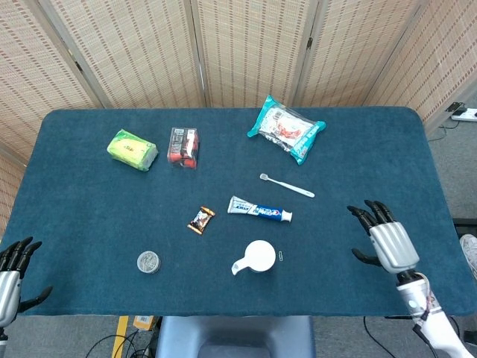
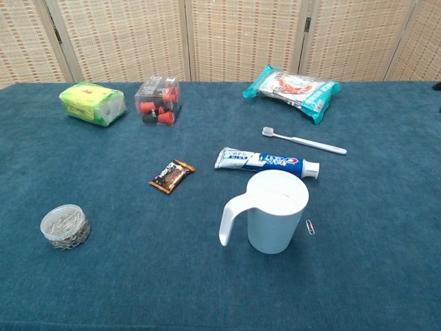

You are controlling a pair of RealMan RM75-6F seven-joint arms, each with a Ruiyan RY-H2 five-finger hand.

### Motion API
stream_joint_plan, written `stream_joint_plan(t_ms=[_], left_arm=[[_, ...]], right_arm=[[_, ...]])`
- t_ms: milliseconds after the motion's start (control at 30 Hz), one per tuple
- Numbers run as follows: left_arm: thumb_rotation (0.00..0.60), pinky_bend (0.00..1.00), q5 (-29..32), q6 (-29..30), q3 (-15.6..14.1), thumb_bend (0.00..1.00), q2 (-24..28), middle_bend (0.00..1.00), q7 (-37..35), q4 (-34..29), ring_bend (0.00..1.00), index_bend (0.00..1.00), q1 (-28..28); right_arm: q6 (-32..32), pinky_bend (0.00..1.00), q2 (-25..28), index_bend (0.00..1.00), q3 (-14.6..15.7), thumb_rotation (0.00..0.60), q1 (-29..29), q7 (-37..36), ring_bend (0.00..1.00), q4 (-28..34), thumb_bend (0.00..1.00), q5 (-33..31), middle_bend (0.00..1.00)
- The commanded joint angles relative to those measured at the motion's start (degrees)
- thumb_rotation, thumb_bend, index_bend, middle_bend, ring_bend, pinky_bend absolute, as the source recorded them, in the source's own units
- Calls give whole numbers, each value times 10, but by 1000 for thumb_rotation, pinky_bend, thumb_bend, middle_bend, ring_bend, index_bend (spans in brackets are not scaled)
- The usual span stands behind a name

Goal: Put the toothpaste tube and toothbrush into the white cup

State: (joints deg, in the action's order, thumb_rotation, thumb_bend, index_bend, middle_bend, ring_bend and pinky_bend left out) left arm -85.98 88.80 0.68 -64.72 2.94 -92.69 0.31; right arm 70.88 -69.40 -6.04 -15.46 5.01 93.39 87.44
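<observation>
Right hand (image 1: 387,242), fingers spread and empty, hovers over the table's (image 1: 82,216) right edge, poised to reach for toothbrush (image 1: 287,186) and tube (image 1: 258,210) lying mid-table behind the cup (image 1: 258,256).

Both views are evenly and brightly lit by soft, diffuse light with no single visible source, so objects cast only faint, short shadows on the dark blue table cloth (image 1: 89,224). There is a mild sheen on the teal snack packet (image 2: 293,86) in the upper right of the chest view and on the white cup (image 2: 275,210), but no harsh glare. Focus is sharp across both frames, with slight softness and straight lines leaning toward the corners of the head view.
</observation>
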Motion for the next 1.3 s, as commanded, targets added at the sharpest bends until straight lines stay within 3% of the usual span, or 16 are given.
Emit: stream_joint_plan(t_ms=[33,200,467,600,900,1300], left_arm=[[600,155,1,3,-2,248,2,108,-4,2,99,169,3],[600,154,2,9,-3,248,6,108,-12,6,98,170,10],[600,155,3,16,-3,248,11,108,-22,11,98,170,17],[600,154,6,19,-3,248,13,108,-26,14,98,171,21],[600,155,11,16,-5,248,13,108,-31,19,99,199,26],[600,154,16,10,-4,248,9,108,-42,35,98,219,28]], right_arm=[[-73,104,-49,150,-32,600,-63,56,86,-3,95,-49,262],[-130,104,-109,150,-56,600,-123,105,87,-38,169,-90,262],[-185,104,-185,150,-73,600,-186,155,87,-103,190,-150,262],[-220,104,-252,150,-82,600,-231,193,86,-178,191,-200,262],[-226,104,-327,161,-83,600,-269,207,94,-272,207,-237,271],[-197,225,-381,351,-76,600,-284,177,226,-338,344,-218,372]])
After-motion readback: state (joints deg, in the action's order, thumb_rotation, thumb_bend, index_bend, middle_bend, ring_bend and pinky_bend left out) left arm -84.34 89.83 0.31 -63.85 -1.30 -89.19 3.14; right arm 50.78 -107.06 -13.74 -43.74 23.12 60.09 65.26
